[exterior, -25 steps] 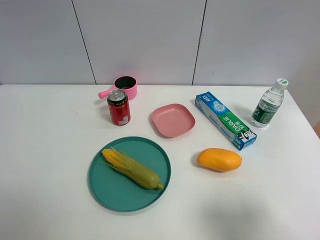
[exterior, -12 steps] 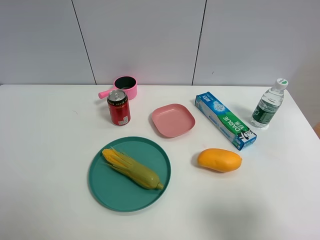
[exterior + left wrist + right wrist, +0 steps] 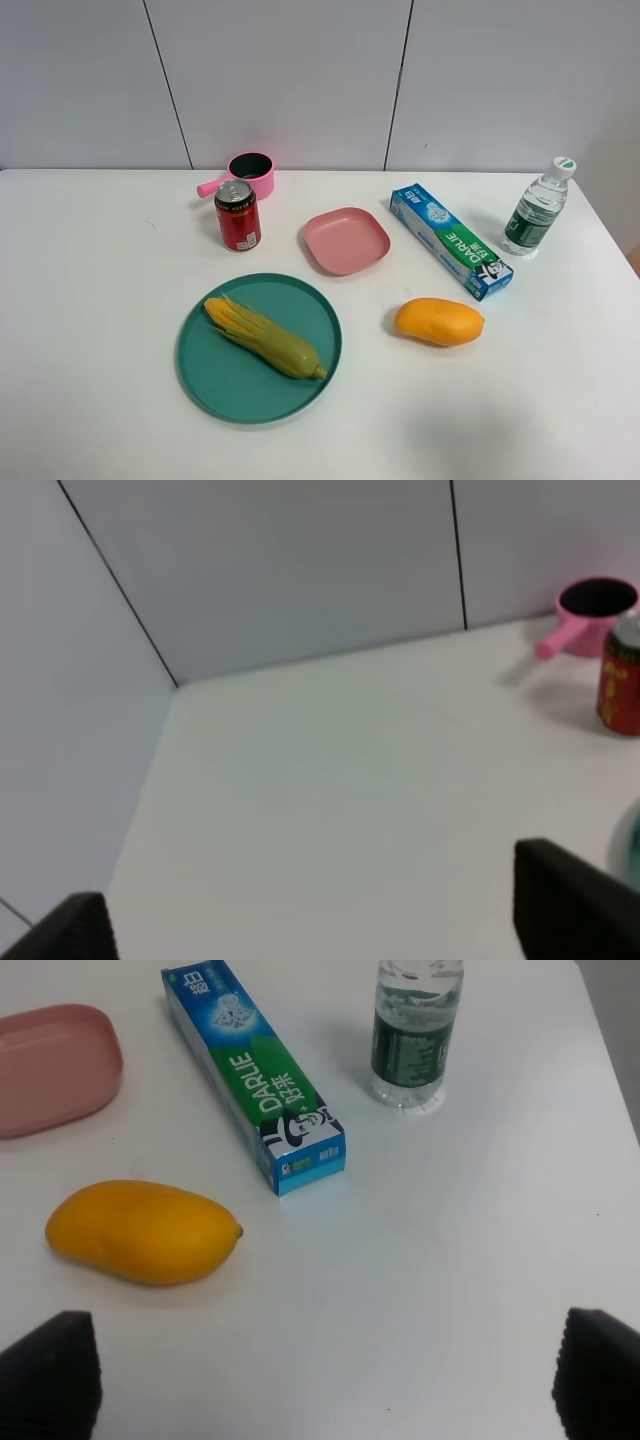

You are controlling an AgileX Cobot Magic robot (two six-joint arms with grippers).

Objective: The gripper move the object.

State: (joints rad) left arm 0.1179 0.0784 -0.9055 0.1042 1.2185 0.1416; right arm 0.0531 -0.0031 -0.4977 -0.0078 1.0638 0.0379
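The orange-yellow mango (image 3: 439, 320) lies on the white table, right of the teal plate and in front of the toothpaste box. It also shows in the right wrist view (image 3: 143, 1232). Neither arm shows in the exterior high view. My right gripper (image 3: 320, 1375) is open and empty, a short way back from the mango, with its dark fingertips (image 3: 45, 1375) far apart. My left gripper (image 3: 315, 920) is open and empty over the bare far-left part of the table, with its dark fingertips (image 3: 575, 900) far apart.
A teal plate (image 3: 215, 385) holds a husked corn cob (image 3: 265, 337). Behind it stand a red can (image 3: 238, 215) and a pink pot (image 3: 250, 173). A pink dish (image 3: 346, 240), a toothpaste box (image 3: 450, 240) and a water bottle (image 3: 538, 210) lie to the right.
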